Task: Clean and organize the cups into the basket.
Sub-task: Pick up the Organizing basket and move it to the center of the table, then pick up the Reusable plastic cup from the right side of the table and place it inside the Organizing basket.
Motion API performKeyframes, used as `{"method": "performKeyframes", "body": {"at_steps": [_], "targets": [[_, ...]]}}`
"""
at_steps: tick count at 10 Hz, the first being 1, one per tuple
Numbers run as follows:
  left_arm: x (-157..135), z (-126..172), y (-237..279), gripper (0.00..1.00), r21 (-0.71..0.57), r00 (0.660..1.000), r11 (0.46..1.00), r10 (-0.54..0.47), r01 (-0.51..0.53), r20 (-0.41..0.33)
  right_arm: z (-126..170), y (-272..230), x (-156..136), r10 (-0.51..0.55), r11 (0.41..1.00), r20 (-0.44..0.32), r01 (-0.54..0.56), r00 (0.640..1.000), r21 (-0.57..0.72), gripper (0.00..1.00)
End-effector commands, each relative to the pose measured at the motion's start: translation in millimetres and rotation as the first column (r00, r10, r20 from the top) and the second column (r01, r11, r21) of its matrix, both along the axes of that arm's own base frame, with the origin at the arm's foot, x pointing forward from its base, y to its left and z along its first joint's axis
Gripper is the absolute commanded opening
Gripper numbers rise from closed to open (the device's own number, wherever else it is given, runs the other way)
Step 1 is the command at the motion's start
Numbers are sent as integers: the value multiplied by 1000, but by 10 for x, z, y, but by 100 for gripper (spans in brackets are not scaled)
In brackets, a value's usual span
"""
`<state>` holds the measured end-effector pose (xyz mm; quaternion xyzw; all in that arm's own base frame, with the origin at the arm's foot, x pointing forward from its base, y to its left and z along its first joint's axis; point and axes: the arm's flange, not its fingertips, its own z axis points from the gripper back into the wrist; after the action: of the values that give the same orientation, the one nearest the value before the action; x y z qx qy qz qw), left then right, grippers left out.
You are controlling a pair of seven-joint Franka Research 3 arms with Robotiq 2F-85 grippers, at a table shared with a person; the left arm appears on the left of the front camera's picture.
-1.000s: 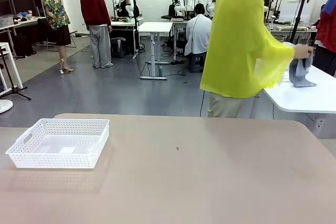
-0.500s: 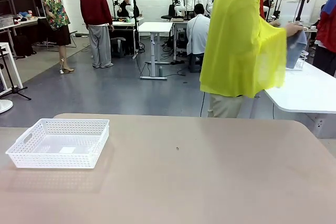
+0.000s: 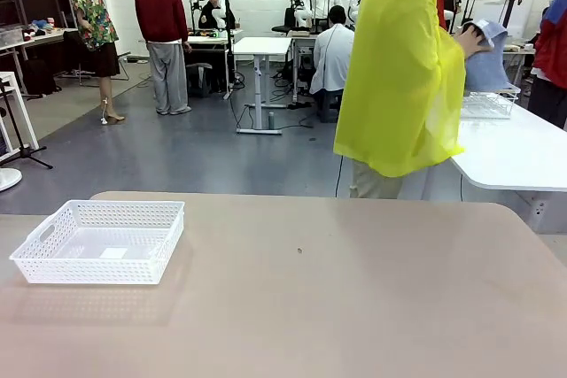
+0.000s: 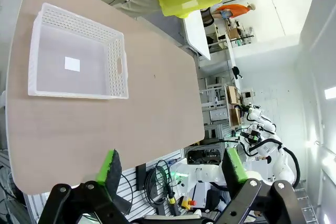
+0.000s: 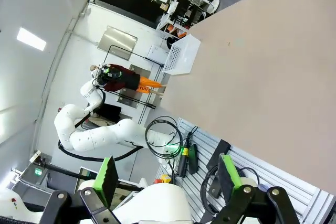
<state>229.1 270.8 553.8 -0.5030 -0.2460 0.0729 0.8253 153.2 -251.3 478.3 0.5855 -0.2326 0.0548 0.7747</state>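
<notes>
While both my grippers hang spread wide with nothing between their green pads, the left gripper and the right gripper each rising from the bottom of its wrist view, the white lattice basket sits at the lower left of the front view on the tan table. At upper right, a person in yellow holds a blue cloth beside a white table.

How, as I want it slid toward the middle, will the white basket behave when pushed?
The basket looks like thin lattice plastic and holds no cups, so it is probably light. Its flat base on the smooth table should slide readily. Being shallow and wide, it seems unlikely to tip.
</notes>
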Motion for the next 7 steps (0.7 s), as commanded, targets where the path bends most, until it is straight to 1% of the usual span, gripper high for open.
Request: {"method": "performKeyframes", "body": {"at_steps": [1, 7], "targets": [[-10, 10, -1, 100, -6, 1000, 1000, 6, -6, -11, 2, -5, -18, 6, 1000, 9, -6, 1000, 1, 100], [-10, 10, -1, 100, -6, 1000, 1000, 6, -6, -11, 2, -5, -18, 6, 1000, 9, -6, 1000, 1, 100]]}}
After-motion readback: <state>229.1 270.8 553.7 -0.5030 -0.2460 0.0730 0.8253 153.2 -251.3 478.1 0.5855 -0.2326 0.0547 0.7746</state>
